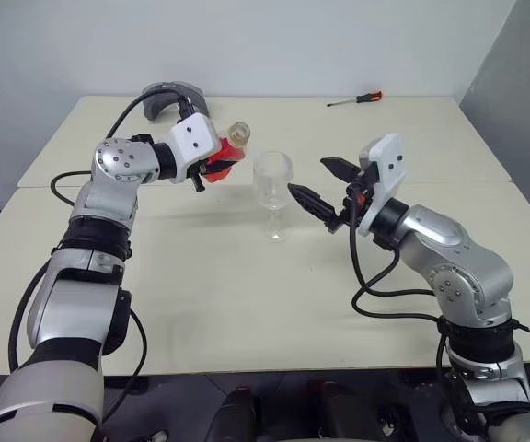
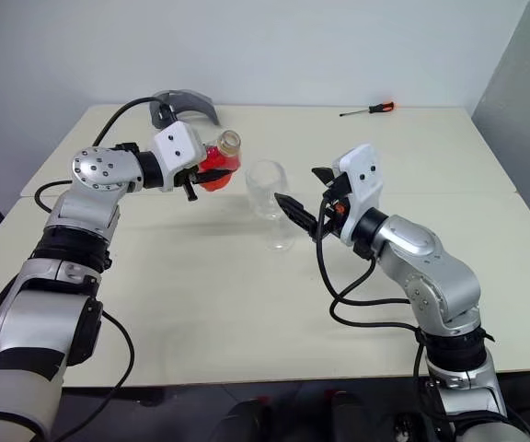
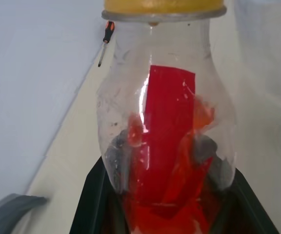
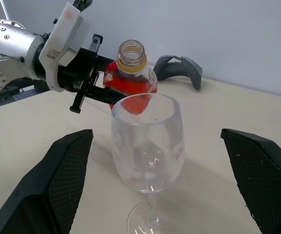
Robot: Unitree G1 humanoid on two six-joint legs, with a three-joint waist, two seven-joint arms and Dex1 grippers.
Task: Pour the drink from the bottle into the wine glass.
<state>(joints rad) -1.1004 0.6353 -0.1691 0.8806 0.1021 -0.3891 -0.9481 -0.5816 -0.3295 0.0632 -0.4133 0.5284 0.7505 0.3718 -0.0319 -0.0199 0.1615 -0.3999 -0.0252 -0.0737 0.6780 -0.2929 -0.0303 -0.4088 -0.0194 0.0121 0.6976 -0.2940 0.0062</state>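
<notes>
Table (image 1: pixel 247 304): wine glass (image 1: pixel 272 180) beside bottle (image 1: pixel 228 152)

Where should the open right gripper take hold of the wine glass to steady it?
Probably the lower bowl or stem of the wine glass, approached level from the robot's right. It stands upright, the right gripper already faces it open, and the bottle sits on its left.

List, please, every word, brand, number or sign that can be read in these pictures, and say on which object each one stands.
No text can be read in any view.
Bottle: its red label shows as a plain red patch, with no letters or numbers visible.
Wine glass: no marking.
Screwdriver: too small to show any brand.
Grey curved object: no marking visible.
</notes>
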